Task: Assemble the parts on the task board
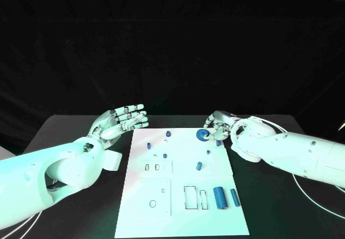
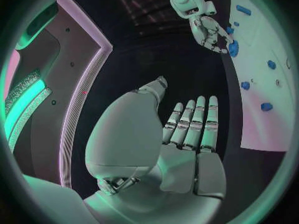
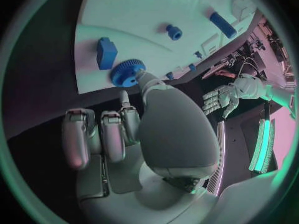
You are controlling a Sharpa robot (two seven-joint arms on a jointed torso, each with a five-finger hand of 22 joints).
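At the task board's (image 1: 180, 199) far edge, the right hand (image 1: 229, 127) pinches a blue gear (image 1: 202, 134) between thumb and fingertip. The left hand (image 1: 122, 122) hovers beside the board, fingers straight and slightly spread, holding nothing. With so thin a pinch, the gear could tilt and slip or jam on its seat.

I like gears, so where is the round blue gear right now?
In the head view the blue gear sits at the task board's far right corner, pinched by the right hand, beside a small blue block.

One white task board (image 1: 180, 199), two blue cylinders (image 1: 220, 197) lying side by side, and one blue gear (image 1: 203, 134).
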